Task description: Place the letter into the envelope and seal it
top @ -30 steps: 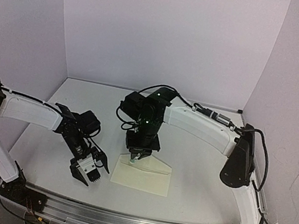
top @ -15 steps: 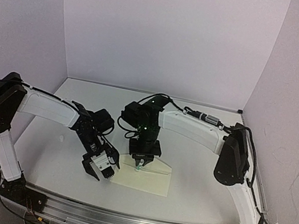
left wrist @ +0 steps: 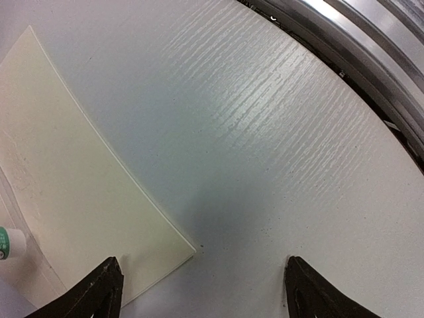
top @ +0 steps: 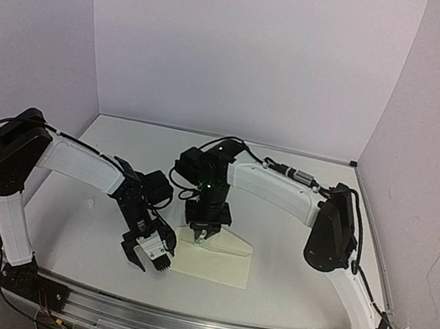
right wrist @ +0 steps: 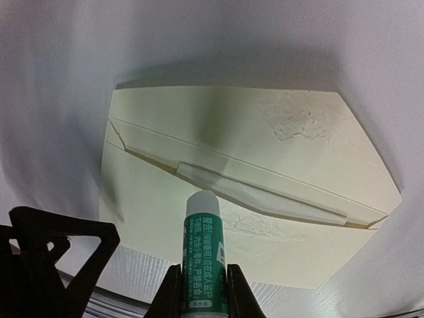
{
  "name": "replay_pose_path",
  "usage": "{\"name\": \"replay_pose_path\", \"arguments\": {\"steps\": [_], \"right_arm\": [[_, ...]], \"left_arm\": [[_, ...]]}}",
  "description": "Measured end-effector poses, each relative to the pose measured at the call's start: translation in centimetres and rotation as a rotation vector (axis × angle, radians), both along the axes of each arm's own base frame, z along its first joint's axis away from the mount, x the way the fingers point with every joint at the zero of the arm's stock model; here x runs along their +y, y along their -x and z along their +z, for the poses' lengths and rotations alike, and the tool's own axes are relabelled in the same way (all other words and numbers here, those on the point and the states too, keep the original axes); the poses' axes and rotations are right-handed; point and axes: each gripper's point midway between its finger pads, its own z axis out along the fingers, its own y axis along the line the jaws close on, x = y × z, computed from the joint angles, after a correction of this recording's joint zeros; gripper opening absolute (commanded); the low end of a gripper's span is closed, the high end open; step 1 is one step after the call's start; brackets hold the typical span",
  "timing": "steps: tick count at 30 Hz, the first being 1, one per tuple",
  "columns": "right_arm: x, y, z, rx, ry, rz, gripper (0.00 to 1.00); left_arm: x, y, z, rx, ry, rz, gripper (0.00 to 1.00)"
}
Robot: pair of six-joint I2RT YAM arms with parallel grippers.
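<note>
The cream envelope (top: pixel 219 265) lies flat near the table's front, its flap open toward the far side. It also shows in the right wrist view (right wrist: pixel 278 126) with wrinkled patches, and in the left wrist view (left wrist: pixel 73 179). My right gripper (top: pixel 202 234) is shut on a green-and-white glue stick (right wrist: pixel 204 245), tip down just above the envelope near the flap fold. My left gripper (top: pixel 150 254) is open and low over the envelope's near left corner; in its wrist view (left wrist: pixel 202 264) one finger is over the paper and the other over bare table. The letter's edge shows in the envelope's opening.
A metal rail (top: pixel 191 326) runs along the table's near edge, also visible in the left wrist view (left wrist: pixel 371 73). Lilac walls (top: pixel 249 50) close off the back and both sides. The left gripper's black fingers (right wrist: pixel 63 242) sit just left of the glue stick.
My left gripper has moved right and down to the envelope's left corner. My right gripper with the glue stick has moved down and stayed over the envelope.
</note>
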Motion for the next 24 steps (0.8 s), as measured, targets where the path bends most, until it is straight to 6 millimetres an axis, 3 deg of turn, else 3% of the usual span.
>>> {"name": "replay_pose_path", "arguments": {"steps": [6, 14, 24], "right_arm": [[0.9, -0.8, 1.0, -0.041, -0.036, 0.021, 0.0], [-1.0, 0.5, -1.7, 0.022, 0.048, 0.035, 0.0], [-1.0, 0.8, -1.4, 0.029, 0.038, 0.062, 0.0]], "left_arm": [[0.0, 0.2, -0.2, 0.015, -0.011, 0.018, 0.81], [0.1, 0.3, -0.2, 0.023, -0.014, 0.025, 0.8], [0.1, 0.3, -0.3, 0.03, -0.021, 0.039, 0.8]]}}
